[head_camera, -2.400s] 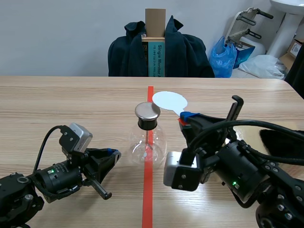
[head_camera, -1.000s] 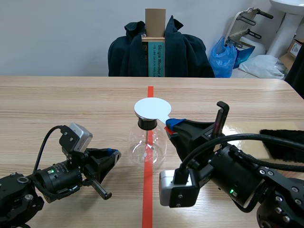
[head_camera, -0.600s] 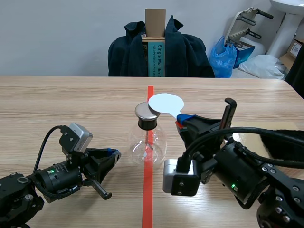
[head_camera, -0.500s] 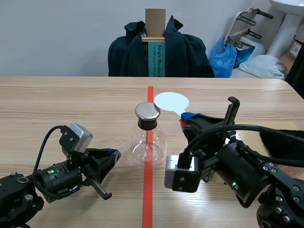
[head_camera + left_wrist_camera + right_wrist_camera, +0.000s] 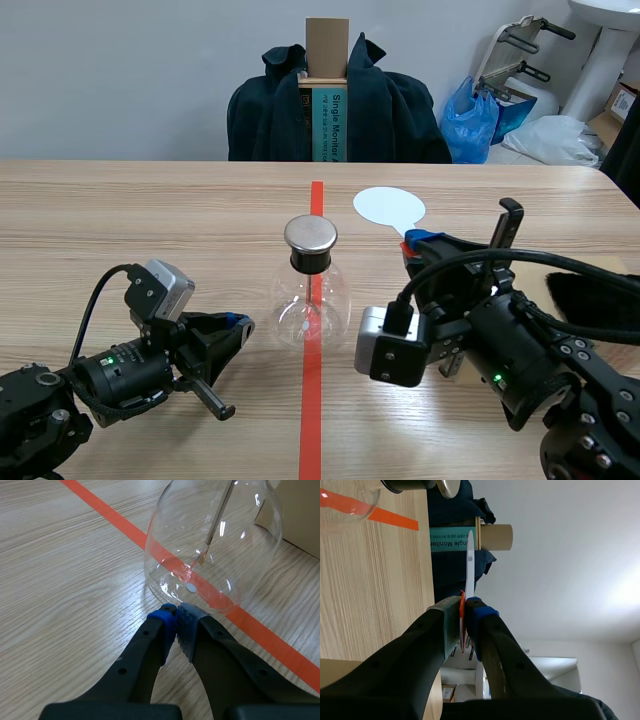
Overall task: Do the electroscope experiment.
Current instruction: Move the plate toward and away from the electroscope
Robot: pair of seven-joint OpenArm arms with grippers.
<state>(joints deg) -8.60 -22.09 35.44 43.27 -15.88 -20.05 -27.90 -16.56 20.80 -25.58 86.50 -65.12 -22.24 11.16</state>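
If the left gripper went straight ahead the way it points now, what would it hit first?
Most likely the electroscope's glass flask: the left gripper, jaws shut, points at the flask's lower wall, which looks close ahead.

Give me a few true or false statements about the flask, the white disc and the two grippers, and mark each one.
1. The right gripper holds a white disc. True.
2. The white disc lies on the flask's metal cap. False: it is held up beside the cap, apart from it.
3. The left gripper is open. False: its fingers meet, shut on nothing, just short of the flask.
4. The flask stands on the red tape line. True.
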